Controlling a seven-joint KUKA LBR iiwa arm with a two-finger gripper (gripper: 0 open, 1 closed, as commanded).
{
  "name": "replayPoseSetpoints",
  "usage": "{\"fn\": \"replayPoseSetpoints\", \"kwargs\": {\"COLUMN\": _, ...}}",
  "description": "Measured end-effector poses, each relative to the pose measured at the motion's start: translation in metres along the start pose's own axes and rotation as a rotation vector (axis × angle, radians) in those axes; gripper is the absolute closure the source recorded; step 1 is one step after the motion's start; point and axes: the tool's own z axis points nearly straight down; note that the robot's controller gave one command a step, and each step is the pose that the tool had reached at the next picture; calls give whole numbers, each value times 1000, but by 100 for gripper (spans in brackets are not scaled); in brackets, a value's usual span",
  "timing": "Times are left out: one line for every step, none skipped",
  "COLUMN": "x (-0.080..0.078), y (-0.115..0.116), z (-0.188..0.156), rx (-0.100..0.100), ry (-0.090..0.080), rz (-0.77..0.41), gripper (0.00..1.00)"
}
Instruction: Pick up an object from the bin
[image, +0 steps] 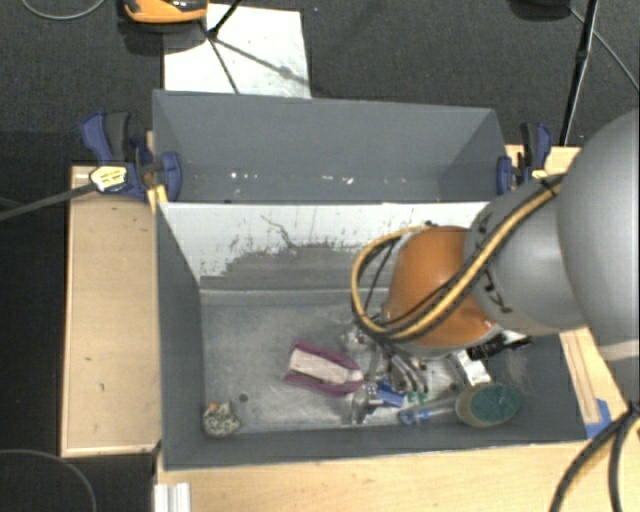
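We see a flat, elongated mauve thing (318, 366) lying on the floor of the bin (250, 345), just below the middle of the frame. It looks like a pale, whitish-pink strip with darker purple along both its upper and lower edges, running from upper left down to the right. Its right end lies just beside the gripper (366, 398). We cannot tell what kind of thing it is.

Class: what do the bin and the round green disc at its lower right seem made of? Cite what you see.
Bin: likely sheet metal, matte grey; flat walls, scuffed, scratched. Green disc: perhaps rubber or foam; dull, speckled face, no shine.
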Motion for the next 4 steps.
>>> {"fn": "replayPoseSetpoints", "kwargs": {"x": 1, "y": 50, "z": -30, "rx": -1, "ry": 4, "rz": 155, "gripper": 0}}
{"fn": "replayPoseSetpoints", "kwargs": {"x": 20, "y": 47, "z": -29, "rx": 3, "ry": 8, "rz": 337, "gripper": 0}}
{"fn": "replayPoseSetpoints", "kwargs": {"x": 14, "y": 36, "z": -1, "rx": 2, "ry": 5, "rz": 417, "gripper": 0}}
{"fn": "replayPoseSetpoints", "kwargs": {"x": 18, "y": 63, "z": -2, "rx": 2, "ry": -4, "rz": 545, "gripper": 0}}
